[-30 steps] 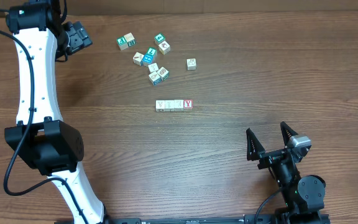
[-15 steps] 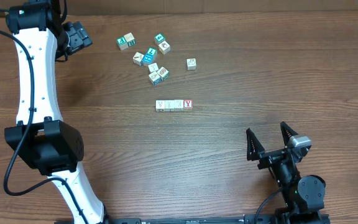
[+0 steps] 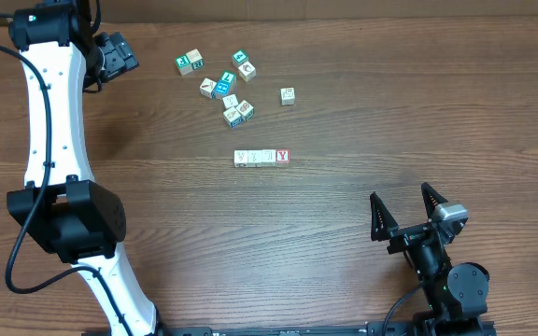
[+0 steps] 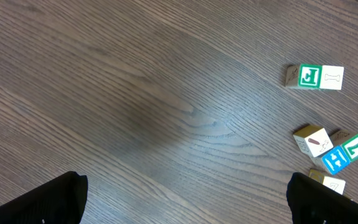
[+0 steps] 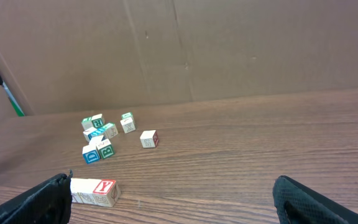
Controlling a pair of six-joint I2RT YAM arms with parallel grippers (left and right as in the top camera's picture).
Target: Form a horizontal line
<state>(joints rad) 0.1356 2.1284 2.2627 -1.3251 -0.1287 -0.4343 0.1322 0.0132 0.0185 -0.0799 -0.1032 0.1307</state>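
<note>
A straight row of pale wooden cubes, the horizontal line (image 3: pixel 261 157), lies mid-table with a red "Y" cube (image 3: pixel 283 156) at its right end. It shows in the right wrist view (image 5: pixel 95 191) at lower left, partly behind a finger. My left gripper (image 3: pixel 120 53) is open and empty at the far left, well away from the line. My right gripper (image 3: pixel 405 213) is open and empty near the front right edge. In the left wrist view the open fingers (image 4: pixel 182 199) frame bare wood.
Several loose teal-and-white cubes (image 3: pixel 224 86) lie scattered behind the line, with a single pale cube (image 3: pixel 288 95) to their right. They also show in the left wrist view (image 4: pixel 328 149) and right wrist view (image 5: pixel 101 140). A brown cardboard wall (image 5: pixel 229 43) stands behind the table.
</note>
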